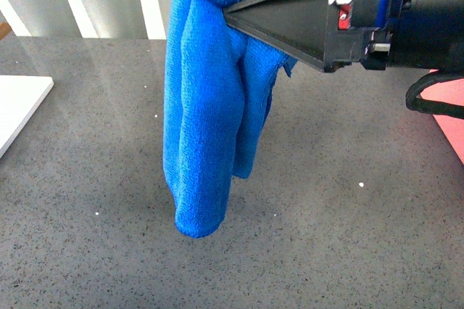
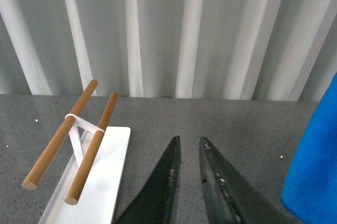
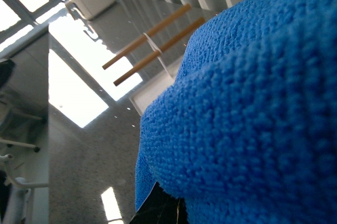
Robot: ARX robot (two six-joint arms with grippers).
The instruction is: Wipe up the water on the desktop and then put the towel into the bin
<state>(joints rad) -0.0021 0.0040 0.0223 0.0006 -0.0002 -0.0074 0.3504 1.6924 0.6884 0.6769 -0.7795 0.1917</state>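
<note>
Right gripper (image 1: 232, 13) clamped on the towel (image 1: 206, 113), upper centre.
Towel hangs over the desktop (image 1: 348, 244); left gripper (image 2: 188, 142) narrow, empty; pink at right edge, probably the bin (image 1: 451, 136).

The towel (image 1: 210, 106) hangs in thick folds from the right gripper (image 1: 230, 13), which is clamped on it, and blocks the middle, low over the desktop (image 1: 348, 251). Bare desktop lies open on both sides of it. The white board (image 1: 18, 106) with its wooden rods (image 2: 79, 140) bars the far left. The bin (image 1: 453, 138) stands at the right edge, partly behind the right arm. The surface ahead of the left gripper (image 2: 189, 141), jaws a slit apart, is free.
</note>
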